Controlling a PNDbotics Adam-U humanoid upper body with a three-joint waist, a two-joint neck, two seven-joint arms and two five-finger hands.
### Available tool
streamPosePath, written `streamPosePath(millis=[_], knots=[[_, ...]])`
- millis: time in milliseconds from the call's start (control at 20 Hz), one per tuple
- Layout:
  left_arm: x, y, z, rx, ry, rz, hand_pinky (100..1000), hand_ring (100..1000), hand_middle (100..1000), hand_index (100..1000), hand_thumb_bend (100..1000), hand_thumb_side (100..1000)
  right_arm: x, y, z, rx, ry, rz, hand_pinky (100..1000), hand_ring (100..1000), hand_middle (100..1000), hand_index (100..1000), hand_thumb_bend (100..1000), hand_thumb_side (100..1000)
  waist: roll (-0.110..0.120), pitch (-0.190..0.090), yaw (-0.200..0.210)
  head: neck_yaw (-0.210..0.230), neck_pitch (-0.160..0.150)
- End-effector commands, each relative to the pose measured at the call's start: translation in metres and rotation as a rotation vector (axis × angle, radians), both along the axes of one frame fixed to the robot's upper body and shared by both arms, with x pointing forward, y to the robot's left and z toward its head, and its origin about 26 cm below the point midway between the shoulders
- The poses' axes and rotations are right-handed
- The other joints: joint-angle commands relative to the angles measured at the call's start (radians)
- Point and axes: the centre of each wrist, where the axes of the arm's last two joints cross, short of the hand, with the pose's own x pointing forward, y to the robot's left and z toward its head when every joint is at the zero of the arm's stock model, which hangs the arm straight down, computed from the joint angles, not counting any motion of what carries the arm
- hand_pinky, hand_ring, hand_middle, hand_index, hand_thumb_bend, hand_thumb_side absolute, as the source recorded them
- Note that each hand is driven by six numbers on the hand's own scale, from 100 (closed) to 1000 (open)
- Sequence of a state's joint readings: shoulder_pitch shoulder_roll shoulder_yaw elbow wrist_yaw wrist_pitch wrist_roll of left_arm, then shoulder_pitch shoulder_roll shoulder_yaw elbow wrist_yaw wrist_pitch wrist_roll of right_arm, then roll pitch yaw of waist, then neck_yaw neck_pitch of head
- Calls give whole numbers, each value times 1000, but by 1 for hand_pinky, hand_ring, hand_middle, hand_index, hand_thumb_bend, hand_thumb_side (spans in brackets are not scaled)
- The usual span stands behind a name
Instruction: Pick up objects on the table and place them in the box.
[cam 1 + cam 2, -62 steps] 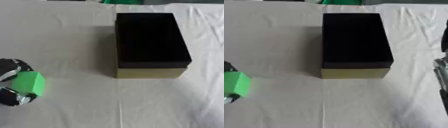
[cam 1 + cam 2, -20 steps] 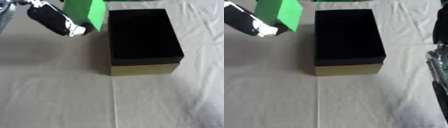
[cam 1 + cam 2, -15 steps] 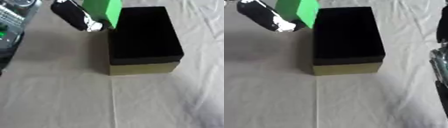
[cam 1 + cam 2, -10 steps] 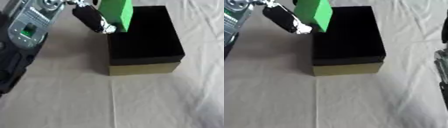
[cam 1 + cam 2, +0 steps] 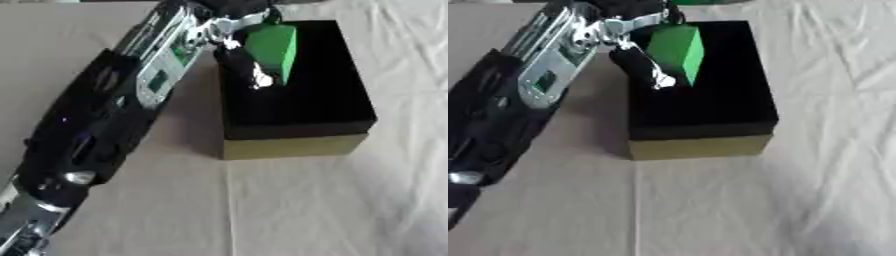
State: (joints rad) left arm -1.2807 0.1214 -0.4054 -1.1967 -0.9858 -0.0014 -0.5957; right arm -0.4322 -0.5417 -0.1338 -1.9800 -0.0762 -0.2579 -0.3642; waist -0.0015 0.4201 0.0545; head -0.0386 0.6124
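My left hand [image 5: 238, 56] reaches in from the left and hangs over the open box [image 5: 302, 146], its fingers curled round a green block [image 5: 273, 46]. The block is tilted and sits above the box's dark inside, towards its far left part. The box has a black interior and an olive front wall. My left arm [image 5: 105, 115] crosses the view from the lower left. My right hand shows in neither view.
A wrinkled white cloth [image 5: 824, 150] covers the table on all sides of the box. A bit of green [image 5: 710, 2] shows at the far edge behind the box.
My left hand has carried the green block from the table's left side up and rightward until it is over the box. The arm now stretches across the view.
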Motion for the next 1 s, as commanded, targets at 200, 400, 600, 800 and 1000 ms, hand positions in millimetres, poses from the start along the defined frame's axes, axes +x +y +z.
streamPosePath(millis=[200,400,600,800,1000], knots=[[12,-4,-14,1,-12,58,573,623,637,698,100,393,-4,1,7,1,-30,14,872,790,806,822,100,1000,-9,-18,-4,15,-28],[14,-8,-22,-16,-1,51,572,620,638,701,100,390,-3,3,6,10,-26,25,871,790,806,822,100,1000,-12,-15,-12,25,-33],[13,-12,-25,-33,-28,47,574,620,639,702,100,398,-3,5,4,19,-19,33,871,790,806,822,100,1000,-13,-11,-23,35,-40],[14,-12,-26,-39,-77,64,582,626,647,709,103,410,-3,5,2,24,-13,34,871,789,805,821,100,1000,-12,-9,-30,37,-45],[17,-11,-30,-22,-97,83,605,647,674,739,232,431,-3,6,1,28,-5,37,871,789,805,821,100,1000,-10,-7,-32,35,-47]])
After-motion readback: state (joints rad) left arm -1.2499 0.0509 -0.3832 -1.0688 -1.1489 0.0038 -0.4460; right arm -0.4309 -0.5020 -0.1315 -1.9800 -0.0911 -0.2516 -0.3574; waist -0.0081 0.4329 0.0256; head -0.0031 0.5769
